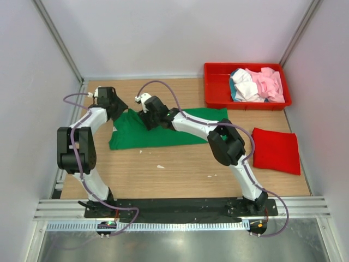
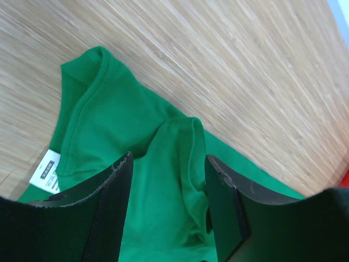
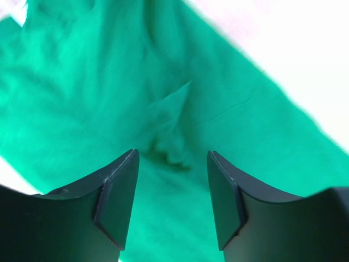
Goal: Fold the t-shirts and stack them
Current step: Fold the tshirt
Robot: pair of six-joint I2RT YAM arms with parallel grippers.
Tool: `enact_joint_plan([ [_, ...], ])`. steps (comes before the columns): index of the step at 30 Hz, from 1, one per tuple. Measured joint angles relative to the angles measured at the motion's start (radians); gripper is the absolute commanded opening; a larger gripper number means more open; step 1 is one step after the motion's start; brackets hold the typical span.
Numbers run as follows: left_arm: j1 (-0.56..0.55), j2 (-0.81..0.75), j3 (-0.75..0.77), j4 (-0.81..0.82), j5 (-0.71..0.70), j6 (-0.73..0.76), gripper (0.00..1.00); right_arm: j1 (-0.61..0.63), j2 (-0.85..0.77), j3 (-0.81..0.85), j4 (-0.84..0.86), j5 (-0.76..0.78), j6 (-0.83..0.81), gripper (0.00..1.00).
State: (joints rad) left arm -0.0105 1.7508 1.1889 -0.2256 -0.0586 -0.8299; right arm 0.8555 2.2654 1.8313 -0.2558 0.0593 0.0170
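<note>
A bright green t-shirt [image 1: 163, 132] lies partly folded on the table's left middle. My left gripper [image 1: 116, 111] is open over its far left corner; the left wrist view shows the green cloth [image 2: 163, 191] with its collar and a white label [image 2: 46, 168] between and beyond the jaws. My right gripper [image 1: 148, 121] is open over the shirt's upper left part, a small wrinkle of green cloth [image 3: 172, 147] just ahead of the jaws. A folded red t-shirt [image 1: 276, 150] lies at the right. Pale pink, white and teal shirts [image 1: 256, 84] are heaped in the red tray [image 1: 215, 90].
The red tray stands at the back right corner. White walls and metal frame posts enclose the table on three sides. Small white scraps [image 1: 160, 166] lie on the wood in front of the green shirt.
</note>
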Motion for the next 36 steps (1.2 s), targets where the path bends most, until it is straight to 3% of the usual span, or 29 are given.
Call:
enact_joint_plan([
  [3,0.0,0.043,0.005,0.016,0.012,-0.003,0.56,-0.002,0.007,0.015,0.028,0.033,-0.015,0.51],
  [5,0.0,0.069,0.006,0.019,0.019,-0.004,0.56,-0.005,0.029,0.043,0.035,0.044,-0.024,0.42],
  [6,0.0,0.082,0.006,0.021,0.022,-0.004,0.56,-0.006,0.043,0.061,0.035,0.047,-0.028,0.32],
  [16,0.0,0.116,0.062,0.031,0.025,-0.005,0.57,-0.031,0.124,0.105,0.045,0.021,-0.032,0.01],
  [22,0.0,0.133,0.081,0.05,0.027,-0.014,0.61,-0.102,0.118,0.085,0.078,-0.007,0.022,0.01],
  [24,0.0,0.139,0.081,0.05,0.031,-0.022,0.63,-0.124,0.109,0.063,0.084,-0.019,0.039,0.09],
  [25,0.0,0.14,0.081,0.05,0.034,-0.023,0.64,-0.135,0.104,0.053,0.083,-0.028,0.047,0.3],
  [28,0.0,0.141,0.081,0.051,0.037,-0.026,0.67,-0.152,0.087,0.037,0.084,-0.069,0.058,0.53],
  [36,0.0,0.141,0.081,0.057,0.069,-0.026,0.69,-0.118,0.008,-0.017,0.116,-0.225,0.062,0.58],
])
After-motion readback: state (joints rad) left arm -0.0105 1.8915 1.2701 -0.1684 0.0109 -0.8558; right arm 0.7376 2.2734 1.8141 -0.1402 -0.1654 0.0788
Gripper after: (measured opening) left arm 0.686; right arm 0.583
